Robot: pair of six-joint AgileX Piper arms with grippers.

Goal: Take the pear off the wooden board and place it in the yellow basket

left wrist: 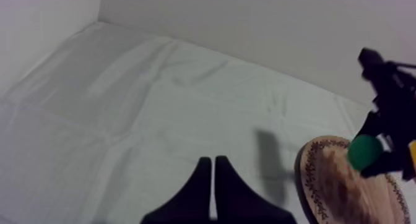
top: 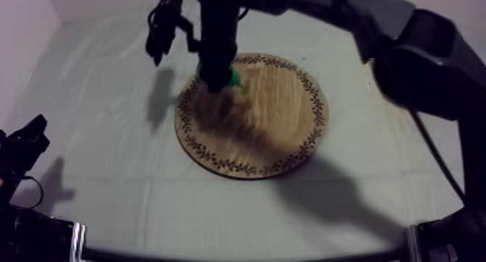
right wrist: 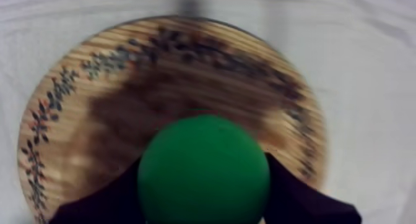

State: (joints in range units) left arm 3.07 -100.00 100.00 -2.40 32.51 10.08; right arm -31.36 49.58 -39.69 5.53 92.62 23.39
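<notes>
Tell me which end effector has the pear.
The right end effector, shut on the pear above the wooden board; the left end effector is shut on nothing.

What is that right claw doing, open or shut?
Shut on the pear: the right gripper's black fingers press both its sides, over the wooden board.

Cloth-covered table carrying a single round wooden board.
The table (top: 94, 134) lies under a grey-white cloth creased in soft folds. The wooden board (top: 282, 127), with a patterned leaf rim, rests flat on the cloth under the right gripper (top: 220, 82), which hangs over the board's edge, most of the wood spreading away to one side of it. Cloth stretches ahead of the left gripper (left wrist: 213, 177), with the board off to its right.
</notes>
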